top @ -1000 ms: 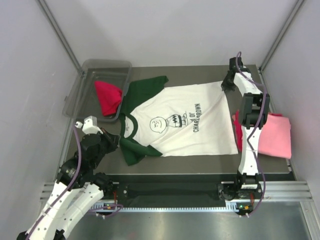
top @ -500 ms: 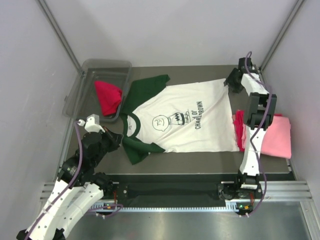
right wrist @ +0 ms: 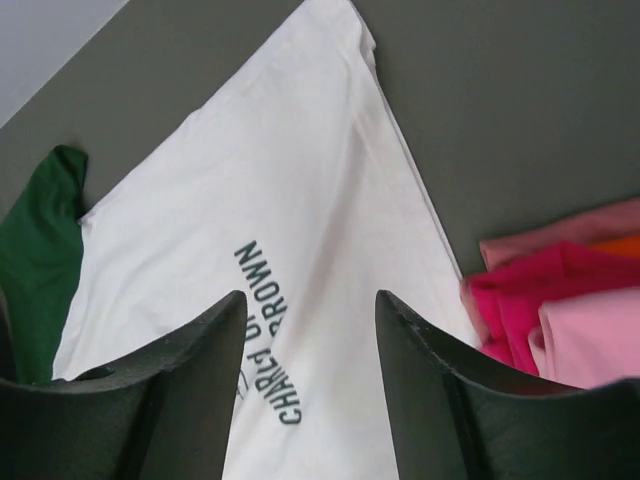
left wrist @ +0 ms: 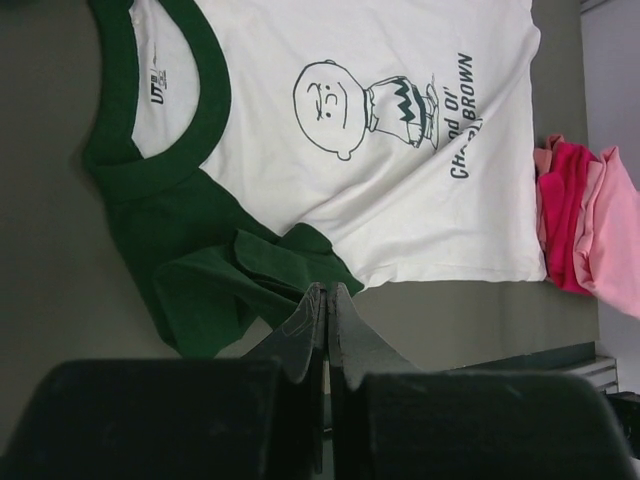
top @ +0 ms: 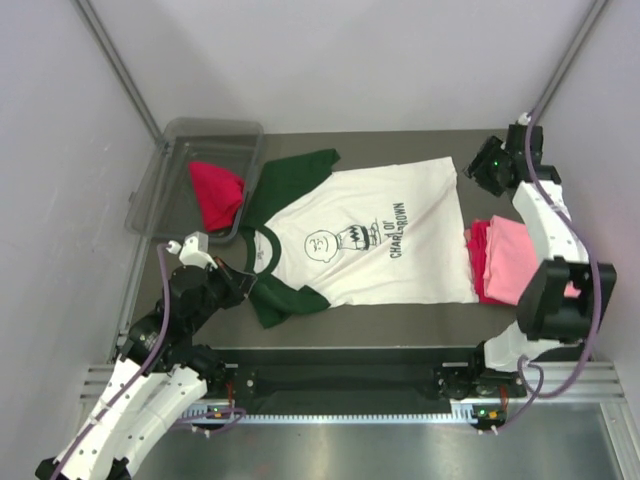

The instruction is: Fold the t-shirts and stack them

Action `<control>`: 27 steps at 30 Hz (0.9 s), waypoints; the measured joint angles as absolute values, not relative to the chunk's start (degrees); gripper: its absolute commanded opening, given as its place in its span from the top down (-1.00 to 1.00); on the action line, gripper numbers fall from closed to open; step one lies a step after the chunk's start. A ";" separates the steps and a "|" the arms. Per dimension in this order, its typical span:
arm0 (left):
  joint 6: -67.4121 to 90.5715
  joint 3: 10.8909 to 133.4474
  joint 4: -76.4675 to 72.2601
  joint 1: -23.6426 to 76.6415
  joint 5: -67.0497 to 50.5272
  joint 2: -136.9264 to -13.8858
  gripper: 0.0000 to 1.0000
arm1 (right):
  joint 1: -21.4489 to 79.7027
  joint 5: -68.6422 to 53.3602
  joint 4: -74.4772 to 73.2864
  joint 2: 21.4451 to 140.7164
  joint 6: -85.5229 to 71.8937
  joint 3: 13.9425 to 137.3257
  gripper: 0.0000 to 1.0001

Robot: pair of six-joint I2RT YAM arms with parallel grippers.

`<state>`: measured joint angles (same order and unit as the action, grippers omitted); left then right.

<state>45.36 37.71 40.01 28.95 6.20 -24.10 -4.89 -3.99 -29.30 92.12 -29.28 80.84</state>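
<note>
Bearing t-shirts (top: pixel 370 230), a dark table (top: pixel 400 322) meets pale walls (top: pixel 350 60).

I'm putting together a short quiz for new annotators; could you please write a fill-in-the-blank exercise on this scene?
The white shirt has ____ sleeves.
One red shirt lies ____ the bin.
The right gripper is ____, holding nothing.
The left gripper is ____, with no gap between its fingers.
Missing words: green; in; open; shut.
</note>
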 measured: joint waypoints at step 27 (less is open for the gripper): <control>43.55 34.96 35.03 28.95 8.19 -23.38 1.00 | 1.02 15.05 -42.39 43.29 -48.71 29.19 0.12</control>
